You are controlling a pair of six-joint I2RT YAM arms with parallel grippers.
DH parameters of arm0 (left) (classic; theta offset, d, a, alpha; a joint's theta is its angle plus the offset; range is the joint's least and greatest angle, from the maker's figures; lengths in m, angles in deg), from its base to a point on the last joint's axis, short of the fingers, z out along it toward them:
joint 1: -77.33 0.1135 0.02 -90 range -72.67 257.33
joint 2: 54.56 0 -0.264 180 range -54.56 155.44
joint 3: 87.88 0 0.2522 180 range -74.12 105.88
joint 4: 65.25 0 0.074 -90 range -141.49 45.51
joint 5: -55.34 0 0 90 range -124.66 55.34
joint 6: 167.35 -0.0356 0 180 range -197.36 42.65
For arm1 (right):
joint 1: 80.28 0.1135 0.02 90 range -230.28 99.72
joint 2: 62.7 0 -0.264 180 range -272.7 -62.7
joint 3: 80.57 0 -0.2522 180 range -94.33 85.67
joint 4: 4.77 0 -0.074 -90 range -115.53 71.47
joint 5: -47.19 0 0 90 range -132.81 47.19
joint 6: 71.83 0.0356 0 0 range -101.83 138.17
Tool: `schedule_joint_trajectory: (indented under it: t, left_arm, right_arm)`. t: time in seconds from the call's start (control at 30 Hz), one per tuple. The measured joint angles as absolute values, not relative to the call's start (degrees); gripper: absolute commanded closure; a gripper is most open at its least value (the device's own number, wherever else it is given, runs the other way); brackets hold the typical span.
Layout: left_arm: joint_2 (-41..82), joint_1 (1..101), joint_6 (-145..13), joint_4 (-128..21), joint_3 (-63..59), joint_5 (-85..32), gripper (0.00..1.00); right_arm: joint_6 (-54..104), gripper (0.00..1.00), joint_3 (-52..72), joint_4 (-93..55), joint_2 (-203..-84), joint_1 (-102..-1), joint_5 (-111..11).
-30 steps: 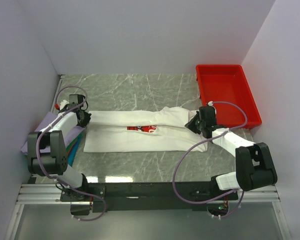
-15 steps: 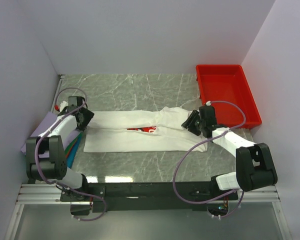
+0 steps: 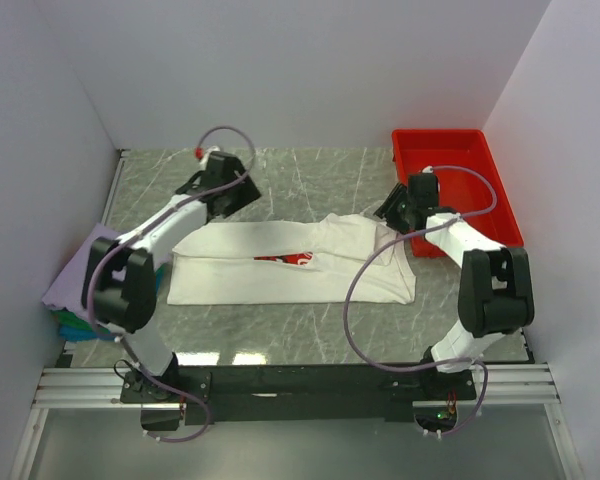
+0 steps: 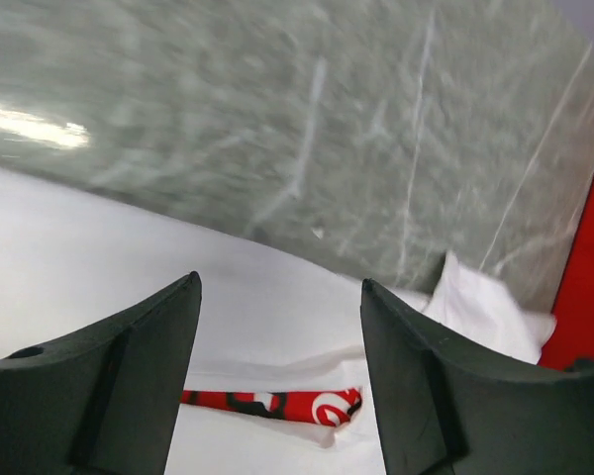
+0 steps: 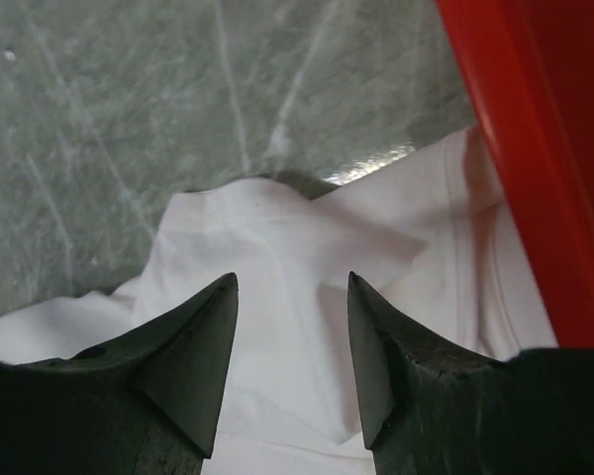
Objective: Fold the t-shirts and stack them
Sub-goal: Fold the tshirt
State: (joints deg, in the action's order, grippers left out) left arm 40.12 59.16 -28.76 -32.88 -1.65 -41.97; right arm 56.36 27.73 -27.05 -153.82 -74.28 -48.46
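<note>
Marble table (image 3: pixel 310 180) bears the white t-shirt (image 3: pixel 240 275), red print (image 3: pixel 285 258) mostly hidden.

Left arm (image 3: pixel 166 218) stretched far forward, left gripper (image 4: pixel 277 292) jaws apart, right arm (image 3: pixel 460 232) reaching forward, right gripper (image 5: pixel 291 282) jaws apart

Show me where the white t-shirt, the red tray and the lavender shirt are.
white t-shirt (image 3: pixel 280 282): top view, plain cloth just below the red print.
red tray (image 3: pixel 455 150): top view, bare floor near its far wall.
lavender shirt (image 3: pixel 72 275): top view, upper face, left of the left arm.
</note>
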Motion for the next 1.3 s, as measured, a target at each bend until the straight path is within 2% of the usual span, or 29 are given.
schedule_joint_trajectory:
  t: [0.27, 0.63, 0.73, 0.77, 0.83, 0.87, 0.97, 1.3]
  left_arm:
    - [57.08, 48.62, -33.26, -34.06, 11.18, -37.14, 0.29]
    - [66.41, 43.90, -34.70, -33.95, 22.63, -33.84, 0.31]
    - [68.75, 43.49, -34.70, -33.58, 24.71, -33.49, 0.31]
    - [69.58, 43.33, -34.70, -33.38, 25.36, -33.29, 0.31]
    - [71.02, 43.09, -34.70, -33.12, 26.28, -32.94, 0.31]
    - [71.74, 43.01, -34.70, -33.01, 26.61, -32.79, 0.31]
    - [73.80, 42.81, -34.70, -32.73, 28.12, -32.00, 0.31]
    - [78.21, 42.57, -34.70, -31.94, 33.10, -29.60, 0.32]
  right_arm:
    - [56.14, 0.44, 27.19, -29.32, -157.99, -75.77, -48.46]
    - [56.23, 0.45, 27.82, -28.97, -159.52, -75.77, -48.66]
    - [56.21, 0.57, 27.84, -28.82, -159.63, -75.77, -49.14]
    - [56.36, 0.67, 27.84, -28.71, -159.63, -75.77, -49.29]
    - [56.23, 0.79, 27.84, -28.58, -159.65, -75.77, -49.64]
    - [56.41, 0.89, 27.84, -28.51, -159.65, -75.77, -49.81]
    - [56.49, 1.00, 27.84, -28.38, -159.63, -75.77, -50.12]
    - [56.65, 1.00, 29.13, -27.46, -158.67, -75.51, -51.10]
